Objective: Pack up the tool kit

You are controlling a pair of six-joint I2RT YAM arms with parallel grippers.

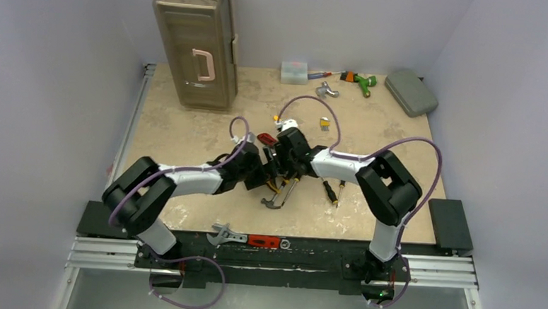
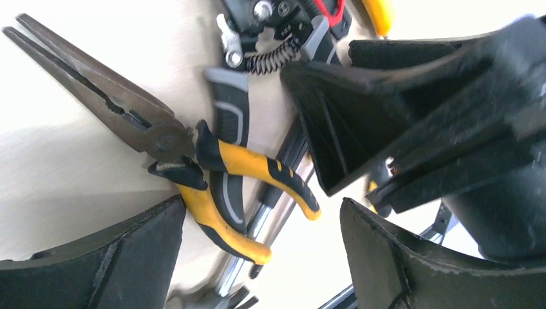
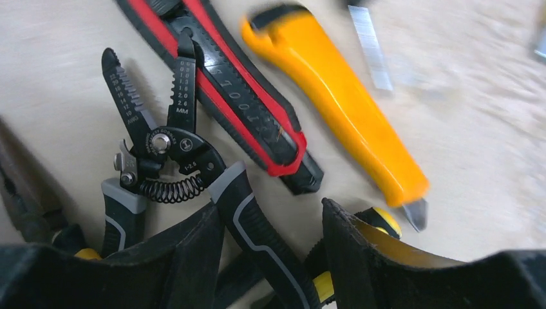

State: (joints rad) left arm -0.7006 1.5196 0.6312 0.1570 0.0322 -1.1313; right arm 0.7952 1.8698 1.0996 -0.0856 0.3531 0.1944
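The tool kit's long beige toolbox (image 1: 195,44) with a pink handle lies shut at the back left. Loose hand tools lie piled mid-table, and both grippers meet over them. My left gripper (image 1: 262,174) (image 2: 264,257) is open, its fingers (image 2: 116,257) on either side of the yellow handles of the long-nose pliers (image 2: 193,161). My right gripper (image 1: 282,168) (image 3: 273,257) straddles one black-grey handle of the wire stripper (image 3: 167,148); a gap still shows at its right finger (image 3: 367,257). A red-black utility knife (image 3: 238,96) and an orange knife (image 3: 341,103) lie beside it.
A small clear box (image 1: 294,72), a green-orange tool (image 1: 360,81), a metal piece (image 1: 326,91) and a grey-green case (image 1: 411,91) line the back edge. Screwdrivers (image 1: 333,191) lie right of the pile. A wrench (image 1: 224,235) rests on the front rail.
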